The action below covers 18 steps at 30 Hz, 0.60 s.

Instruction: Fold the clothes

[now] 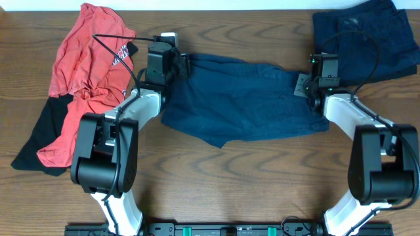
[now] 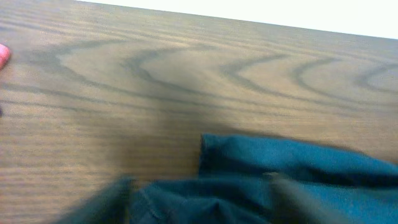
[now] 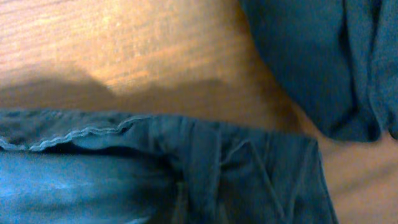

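Though partly under blue shorts, wood-grain table

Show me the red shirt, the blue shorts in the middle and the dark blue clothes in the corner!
red shirt [image 1: 79, 59], overhead view, on its upper part.
blue shorts [image 1: 243, 101], overhead view, middle of the fabric.
dark blue clothes [image 1: 394, 39], overhead view, middle of the pile.

Legible text: none in any view. On the red shirt, a dark print patch possibly carries pale lettering; too small to read overhead.
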Motion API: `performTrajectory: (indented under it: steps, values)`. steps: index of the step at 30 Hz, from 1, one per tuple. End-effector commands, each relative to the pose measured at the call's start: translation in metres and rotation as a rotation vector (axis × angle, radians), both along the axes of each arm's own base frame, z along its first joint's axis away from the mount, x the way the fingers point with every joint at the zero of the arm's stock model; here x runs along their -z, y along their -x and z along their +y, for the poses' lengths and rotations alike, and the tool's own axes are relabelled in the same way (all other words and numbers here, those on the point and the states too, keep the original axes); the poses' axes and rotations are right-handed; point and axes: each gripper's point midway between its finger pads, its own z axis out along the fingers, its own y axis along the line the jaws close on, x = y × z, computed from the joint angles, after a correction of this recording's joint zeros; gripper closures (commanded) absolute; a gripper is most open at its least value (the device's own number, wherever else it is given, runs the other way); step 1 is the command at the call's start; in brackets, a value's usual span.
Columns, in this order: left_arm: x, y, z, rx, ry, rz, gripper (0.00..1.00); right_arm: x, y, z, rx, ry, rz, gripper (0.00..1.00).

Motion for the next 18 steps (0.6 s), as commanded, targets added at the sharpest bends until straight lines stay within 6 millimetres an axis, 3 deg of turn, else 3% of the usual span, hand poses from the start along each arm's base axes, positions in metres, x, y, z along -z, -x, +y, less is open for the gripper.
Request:
performTrajectory:
  steps: [1, 2, 3, 6, 9, 12, 15, 18]
  values:
    - [-0.005, -0.005, 0.008, -0.012, -0.041, -0.030, 0.02, -0.010, -0.013, -0.007, 0.013, 0.032, -0.056, 0.49]
    - [-0.007, -0.005, 0.008, -0.005, -0.052, -0.035, 0.02, -0.015, -0.015, -0.005, -0.005, 0.029, -0.075, 0.29]
    - [-0.009, -0.004, 0.009, 0.003, -0.063, -0.038, 0.02, -0.024, -0.019, 0.000, -0.040, 0.022, -0.102, 0.16]
    - [-0.014, 0.003, 0.010, 0.021, -0.094, -0.015, 0.02, -0.047, -0.022, 0.013, -0.112, -0.008, -0.153, 0.06]
    - [-0.020, 0.017, 0.013, 0.027, -0.106, 0.034, 0.02, -0.068, -0.015, 0.027, -0.173, -0.062, -0.172, 0.07]
    - [-0.026, 0.038, 0.009, 0.059, -0.100, 0.099, 0.02, -0.075, -0.002, 0.044, -0.235, -0.113, -0.143, 0.11]
    - [-0.029, 0.064, -0.006, 0.139, -0.061, 0.179, 0.02, -0.066, 0.017, 0.074, -0.324, -0.184, -0.067, 0.26]
    - [-0.020, 0.081, -0.025, 0.235, -0.071, 0.233, 0.02, -0.053, 0.032, 0.100, -0.381, -0.195, 0.001, 0.43]
